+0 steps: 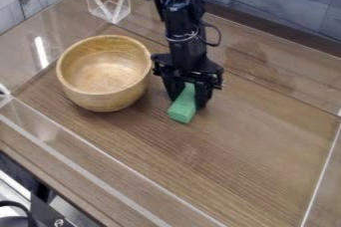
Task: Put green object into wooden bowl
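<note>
One camera view serves for this moment, and it shows the black gripper (188,87) in the upper middle of the frame, reaching down from the top edge; its fingers stand on either side of the upper part of the green object (182,110), and they appear to be holding it, with the lower end sticking out below them towards the middle of the frame. The wooden bowl (104,73) sits left of centre in the upper half, hollow side up, near the green object and apart from it; both are over the wooden table (200,171), though whether the green object is just off the surface or touching it I cannot tell.

The step in hand, as I judge it, is to secure the grip and lift; keep steady pressure on both sides, since a bar caught towards one end may swing or slip; raise it straight until its lower end passes above the bowl's thick rim, then carry it towards the left of the frame; wait until the whole bar is over the hollow, lower it a little, and only then part the fingers, so that it does not catch on the near rim.
</note>
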You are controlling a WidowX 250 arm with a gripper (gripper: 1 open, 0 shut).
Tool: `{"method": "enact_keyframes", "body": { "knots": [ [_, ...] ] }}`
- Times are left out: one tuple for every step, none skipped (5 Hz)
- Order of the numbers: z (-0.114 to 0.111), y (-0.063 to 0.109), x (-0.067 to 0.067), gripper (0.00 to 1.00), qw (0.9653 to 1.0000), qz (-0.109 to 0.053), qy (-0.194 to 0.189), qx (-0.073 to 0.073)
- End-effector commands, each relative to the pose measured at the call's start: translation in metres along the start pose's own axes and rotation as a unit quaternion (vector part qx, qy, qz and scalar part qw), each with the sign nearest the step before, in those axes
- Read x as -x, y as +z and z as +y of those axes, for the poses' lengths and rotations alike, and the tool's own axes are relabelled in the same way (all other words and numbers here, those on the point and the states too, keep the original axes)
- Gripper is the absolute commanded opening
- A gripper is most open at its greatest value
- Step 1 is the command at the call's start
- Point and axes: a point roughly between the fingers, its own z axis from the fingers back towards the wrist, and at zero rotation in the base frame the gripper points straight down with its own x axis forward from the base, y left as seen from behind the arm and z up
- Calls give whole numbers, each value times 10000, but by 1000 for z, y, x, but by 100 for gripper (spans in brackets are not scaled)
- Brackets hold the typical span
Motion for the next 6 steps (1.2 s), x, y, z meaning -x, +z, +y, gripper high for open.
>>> {"method": "enact_keyframes", "body": {
  "knots": [
    [-5, 13, -4, 0, 9997, -208, -98, 70],
    [-10, 29, 2, 0, 9994, -297, -108, 166],
    [2, 45, 5, 0, 9988, -385, -193, 248],
    [36, 63, 8, 0, 9982, -525, -105, 261],
    [78, 71, 10, 0, 9979, -603, -22, 223],
    [106, 71, 8, 0, 9970, -658, 354, 180]
  ]
}}
